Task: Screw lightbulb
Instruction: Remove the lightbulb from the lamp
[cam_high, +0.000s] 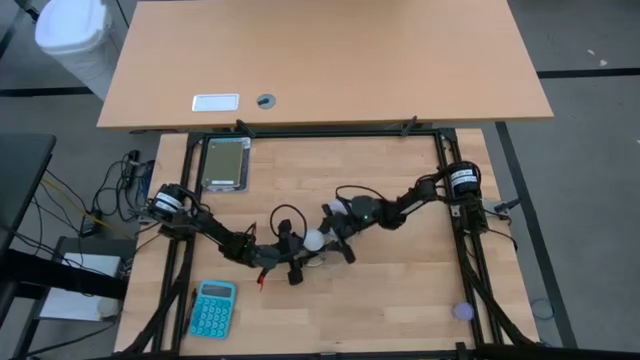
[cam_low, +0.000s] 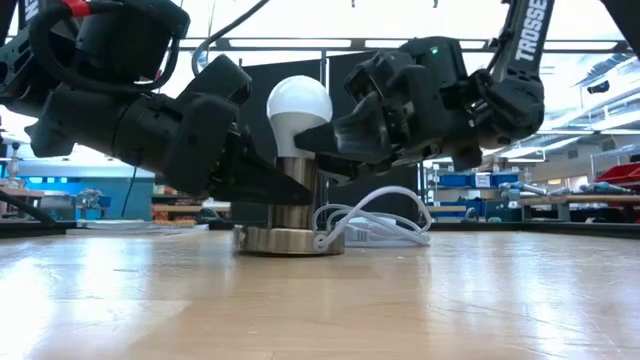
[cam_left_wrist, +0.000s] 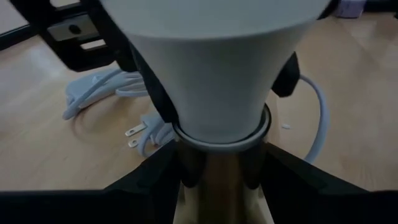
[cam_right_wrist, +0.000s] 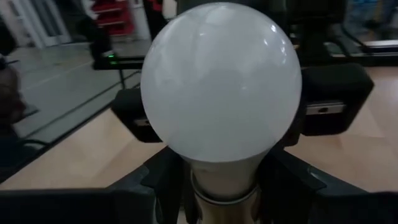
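Near the middle of the wooden table (cam_high: 400, 290), the lightbulb (cam_low: 299, 108) stands upright, its narrow base seated in a metal socket (cam_low: 290, 215) that rests on the tabletop. From the socket a white cord (cam_low: 375, 220) lies coiled on the wood just beside it. The left gripper (cam_low: 290, 190) reaches in from the left side of the table, its two dark fingers (cam_left_wrist: 146, 180) clamped on the socket's metal cylinder, directly below the bulb's neck. The right gripper (cam_low: 320, 140) comes in from the opposite side and higher up; its fingers (cam_right_wrist: 158, 180) are closed on the tapering lower part of the bulb, just under the round globe, so the globe stands above them. The two grippers thus meet at the same upright stack, left one low on the socket, right one on the bulb. A teal calculator (cam_high: 212, 309) lies well apart, toward the table's near left corner.
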